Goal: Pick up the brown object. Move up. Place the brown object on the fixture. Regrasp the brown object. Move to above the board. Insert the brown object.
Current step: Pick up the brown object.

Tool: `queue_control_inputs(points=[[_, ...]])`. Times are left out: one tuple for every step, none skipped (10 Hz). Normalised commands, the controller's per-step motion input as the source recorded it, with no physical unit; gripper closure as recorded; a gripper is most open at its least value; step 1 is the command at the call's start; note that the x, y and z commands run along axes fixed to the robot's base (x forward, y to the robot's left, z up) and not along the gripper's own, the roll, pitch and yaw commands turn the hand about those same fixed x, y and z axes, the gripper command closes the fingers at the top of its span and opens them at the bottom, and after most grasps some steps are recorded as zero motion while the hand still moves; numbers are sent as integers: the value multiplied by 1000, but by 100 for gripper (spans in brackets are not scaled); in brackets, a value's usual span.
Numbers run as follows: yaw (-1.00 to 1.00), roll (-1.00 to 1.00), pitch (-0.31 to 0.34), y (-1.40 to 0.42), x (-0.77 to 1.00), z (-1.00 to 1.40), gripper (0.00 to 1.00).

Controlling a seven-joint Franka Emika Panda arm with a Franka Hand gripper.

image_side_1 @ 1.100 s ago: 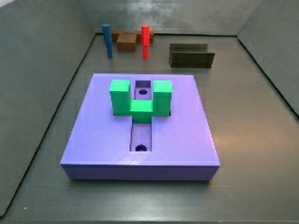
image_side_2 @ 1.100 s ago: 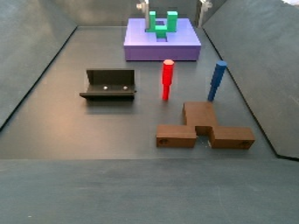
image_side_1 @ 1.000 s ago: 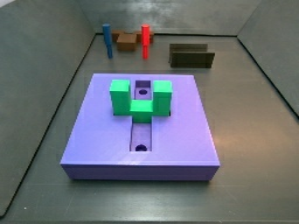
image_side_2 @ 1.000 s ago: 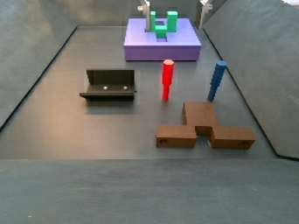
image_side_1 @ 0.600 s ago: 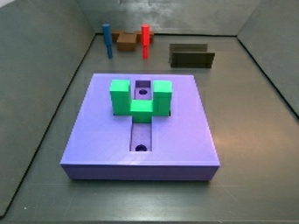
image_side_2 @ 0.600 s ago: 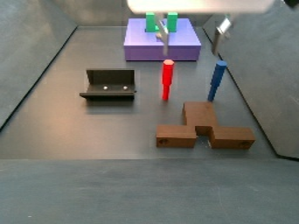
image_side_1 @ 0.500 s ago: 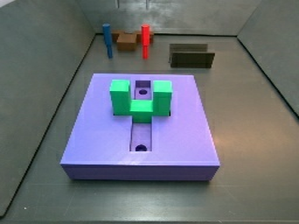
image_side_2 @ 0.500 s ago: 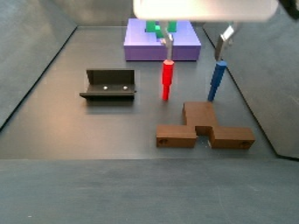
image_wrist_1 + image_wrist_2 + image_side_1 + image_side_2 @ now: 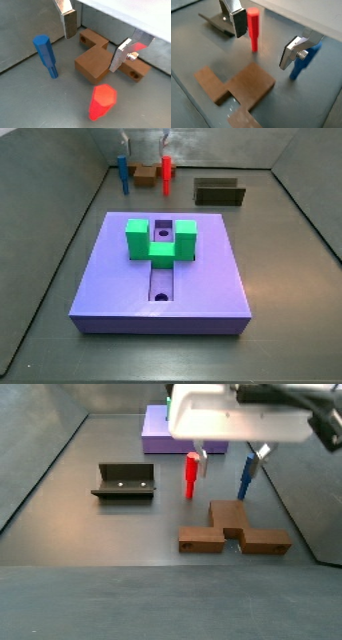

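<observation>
Brown object (image 9: pixel 99 60) under open claw (image 9: pixel 93 36)

Brown object (image 9: pixel 99 57), red peg (image 9: pixel 102 101), blue peg (image 9: pixel 46 55), lavender board (image 9: pixel 163 278).

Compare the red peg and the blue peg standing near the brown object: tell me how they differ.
Colour: the red peg is red, the blue peg blue. Place: in a side view, the red peg stands nearer the fixture, the blue peg nearer the side wall. Both stand upright on the floor, behind the brown object, with the open gripper hanging above, empty, its fingers on the brown object's side of the pegs.
</observation>
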Motion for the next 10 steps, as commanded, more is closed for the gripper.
queue_control_inputs(points=[[-14, -89, -270, 134, -337, -651, 0], [-17, -90, -234, 211, -300, -606, 0], [-69, -90, -154, 223, -151, -449, 0], [-86, -119, -136, 211, 0, -380, 0], [-69, -207, -69, 131, 94, -291, 0], [-34, -256, -30, 66, 51, -200, 0], [-66, -337, -40, 80, 0, -106, 0], [-89, -406, -59, 103, 0, -40, 0], [-74, -426, -81, 103, 0, -14, 0], [-94, -446, -96, 89, 0, 0, 0]])
